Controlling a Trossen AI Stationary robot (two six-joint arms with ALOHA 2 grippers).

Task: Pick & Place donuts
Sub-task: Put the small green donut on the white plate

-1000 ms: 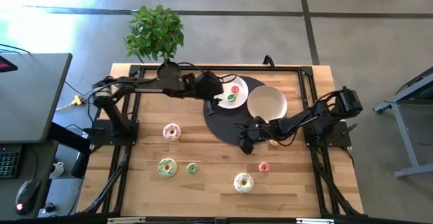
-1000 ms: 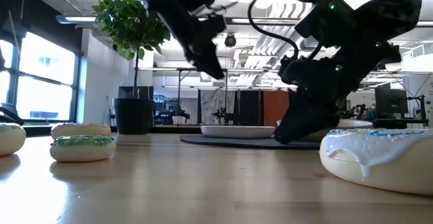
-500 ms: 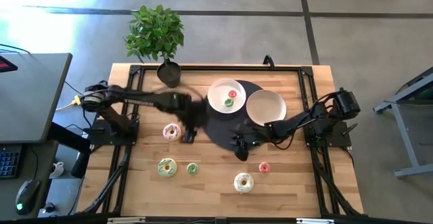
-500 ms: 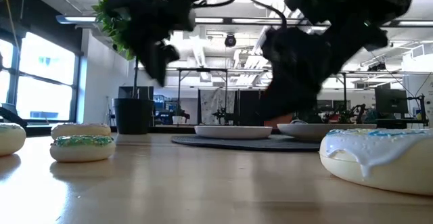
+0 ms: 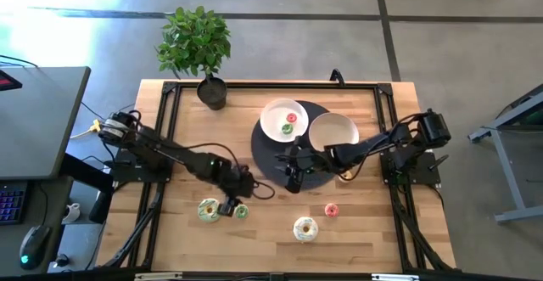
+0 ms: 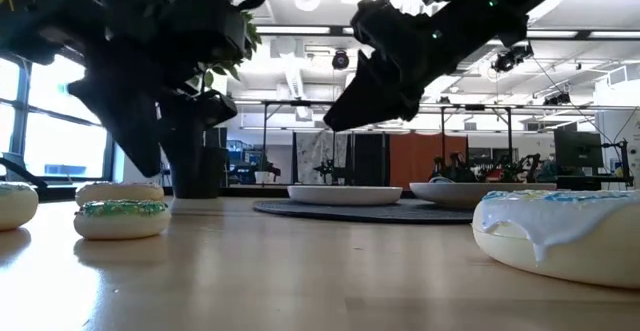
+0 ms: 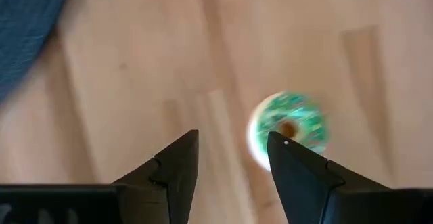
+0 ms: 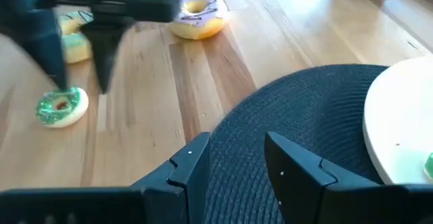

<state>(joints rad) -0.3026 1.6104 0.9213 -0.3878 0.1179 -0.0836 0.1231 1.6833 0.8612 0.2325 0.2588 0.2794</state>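
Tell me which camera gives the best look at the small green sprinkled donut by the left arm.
The left wrist view: the small green donut sits just past the open left end effector. The right wrist view shows it farther off, the high view shows it tiny, and the low view shows it from the side.

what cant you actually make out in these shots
- High view: the pink donut is hidden under the left arm; only the right wrist and low views show it.
- Left wrist view: the small green donut is blurred and partly behind a finger of the open left gripper.
- Low view: the white donut is cut off by the right edge, and both arms are dark silhouettes.
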